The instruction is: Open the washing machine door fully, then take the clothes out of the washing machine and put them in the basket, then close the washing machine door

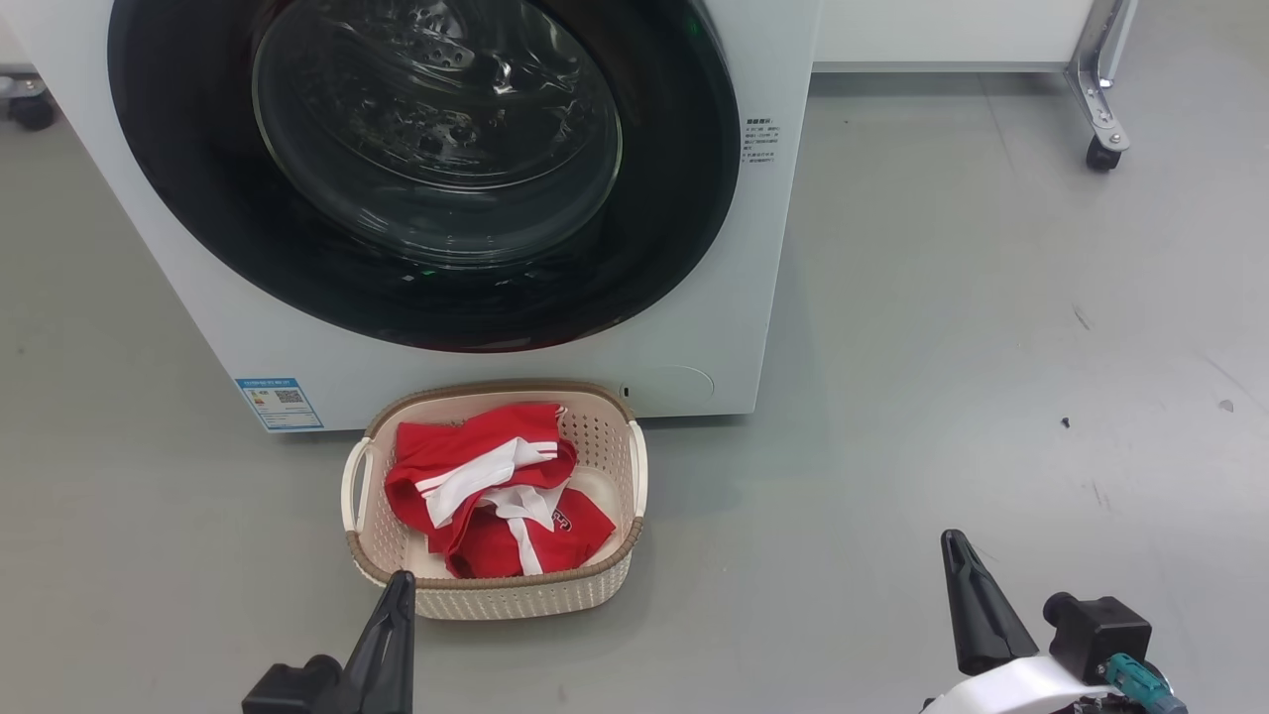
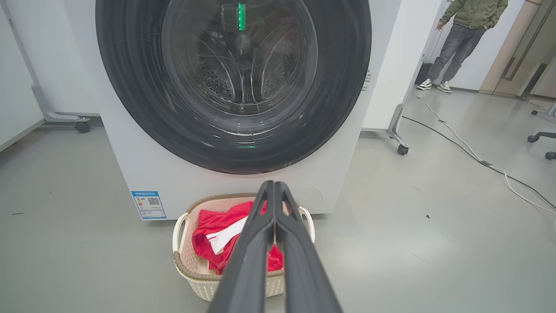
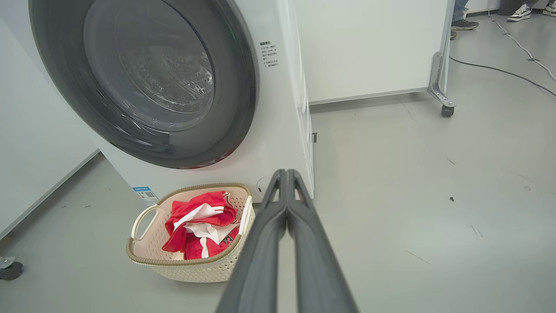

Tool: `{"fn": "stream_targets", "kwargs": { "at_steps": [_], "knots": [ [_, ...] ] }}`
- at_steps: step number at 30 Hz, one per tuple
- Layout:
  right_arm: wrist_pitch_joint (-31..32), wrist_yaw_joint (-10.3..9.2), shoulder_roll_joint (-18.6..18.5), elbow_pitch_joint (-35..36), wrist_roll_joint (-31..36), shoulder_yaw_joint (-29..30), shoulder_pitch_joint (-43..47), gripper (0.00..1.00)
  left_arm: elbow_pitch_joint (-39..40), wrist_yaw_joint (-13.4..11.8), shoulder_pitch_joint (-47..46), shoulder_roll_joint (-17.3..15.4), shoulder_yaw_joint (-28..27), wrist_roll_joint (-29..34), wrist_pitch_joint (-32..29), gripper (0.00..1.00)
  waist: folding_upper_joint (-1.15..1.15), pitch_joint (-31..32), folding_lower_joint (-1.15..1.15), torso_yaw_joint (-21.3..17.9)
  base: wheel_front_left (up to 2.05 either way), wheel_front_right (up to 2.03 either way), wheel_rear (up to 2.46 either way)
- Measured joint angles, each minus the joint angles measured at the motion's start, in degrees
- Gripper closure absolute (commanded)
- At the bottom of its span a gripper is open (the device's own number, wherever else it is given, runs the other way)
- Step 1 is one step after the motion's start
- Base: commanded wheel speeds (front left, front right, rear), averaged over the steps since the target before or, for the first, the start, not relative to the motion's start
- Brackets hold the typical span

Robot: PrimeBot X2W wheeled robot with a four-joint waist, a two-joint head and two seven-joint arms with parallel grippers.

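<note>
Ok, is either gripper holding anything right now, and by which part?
Nothing is held. The left gripper and right gripper are both shut with nothing between their fingers; the red clothes lie in the basket.
</note>
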State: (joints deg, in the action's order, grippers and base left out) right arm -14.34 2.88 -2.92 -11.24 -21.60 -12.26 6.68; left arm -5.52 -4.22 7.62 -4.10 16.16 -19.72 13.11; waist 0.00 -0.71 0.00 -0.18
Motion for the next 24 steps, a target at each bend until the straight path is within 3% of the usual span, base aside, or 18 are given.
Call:
{"fn": "stream_targets", "kwargs": {
  "at_steps": [24],
  "knots": [
    [4.1,0.56,0.1,0.7,-20.0,3.9,-0.5,1.00,0.1,2.1,-0.1,0.1,-3.9,-20.9,-3.5,1.00,0.00,0.0,0.00,0.0,0.00,0.00,0.00]
  ]
}}
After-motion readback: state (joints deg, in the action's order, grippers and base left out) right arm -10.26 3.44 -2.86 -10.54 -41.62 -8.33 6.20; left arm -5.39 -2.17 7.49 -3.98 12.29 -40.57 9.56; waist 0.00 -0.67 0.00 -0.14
